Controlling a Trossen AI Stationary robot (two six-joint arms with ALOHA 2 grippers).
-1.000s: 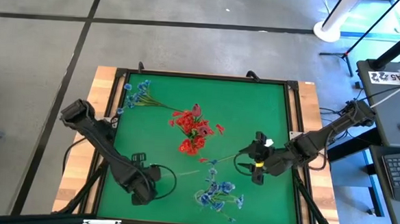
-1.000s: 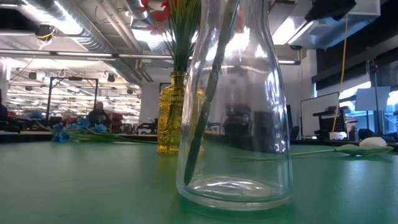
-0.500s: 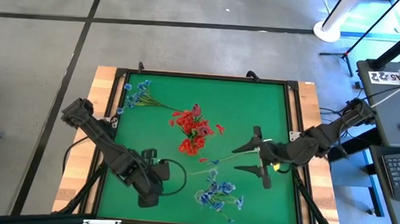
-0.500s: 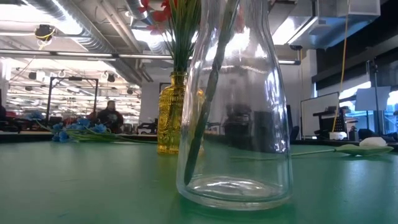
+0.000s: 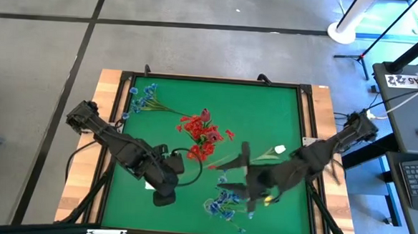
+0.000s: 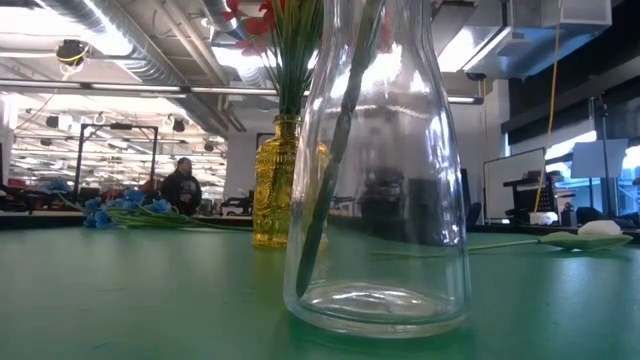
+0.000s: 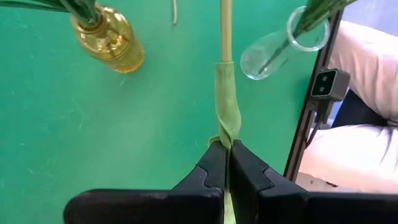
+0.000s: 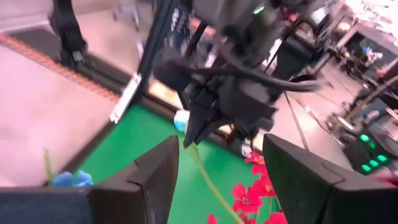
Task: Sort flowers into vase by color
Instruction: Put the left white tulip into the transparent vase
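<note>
Seen from above: green mat (image 5: 267, 106) in a dark frame, both arms reaching inward over it. Left gripper (image 7: 225, 149) over the left half of the mat, fingers pressed together on the held stem (image 7: 227, 112), thin and green, with a leaf wrapped round it just ahead of the fingertips; blossom of this flower in sight by the gripper, white. Right gripper (image 5: 245, 178) over the right-centre of the mat, blurred, jaws standing well apart with nothing between them, facing the left gripper across the mat. Amber vase (image 6: 278, 190) near the mat's centre, upright, holding the red flowers (image 5: 202, 134). Clear vase (image 6: 378, 200) upright, close to the low camera, with green stems leaning inside and the blue flowers in the vase (image 5: 226, 200) spreading above it, just beside the right gripper. Loose blue spray (image 5: 144, 98) lying flat near the far left corner of the mat, well apart from both vases. White bud (image 5: 280, 149) lying on the mat right of centre, its stem pointing toward the centre. Beyond the table, in the low view, a person (image 6: 182, 185) in dark clothing.
</note>
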